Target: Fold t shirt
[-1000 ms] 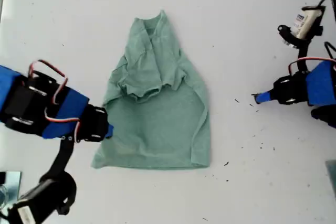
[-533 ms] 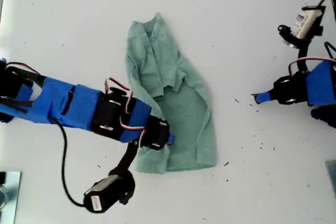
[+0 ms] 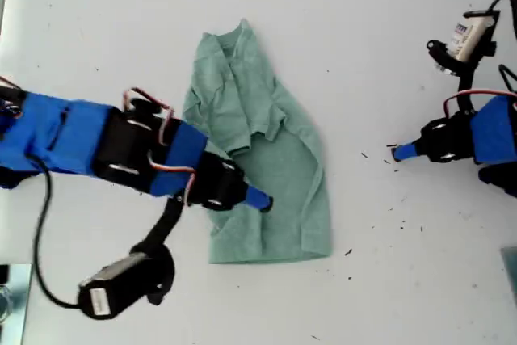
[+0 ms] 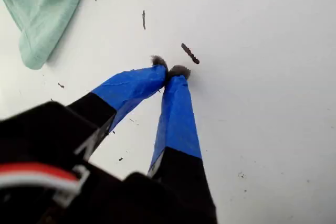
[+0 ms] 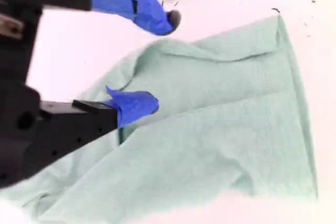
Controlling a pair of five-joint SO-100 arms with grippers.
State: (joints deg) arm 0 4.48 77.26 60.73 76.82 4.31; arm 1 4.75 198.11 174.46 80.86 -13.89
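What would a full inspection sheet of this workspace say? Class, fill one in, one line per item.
Surface: white table, flat and bare apart from the shirt.
Job's things: t shirt, pale green, partly folded lengthwise, its upper part rumpled.
Clutter: small dark specks scattered on the table toward the exterior view's right.
Grippers: my first gripper shut on nothing, tips on bare table beside the shirt; my second gripper open over the shirt, one finger down on the cloth.
Cables: red and white wires loop over the second arm; a black cable runs to its wrist camera.
Surroundings: nothing seen.
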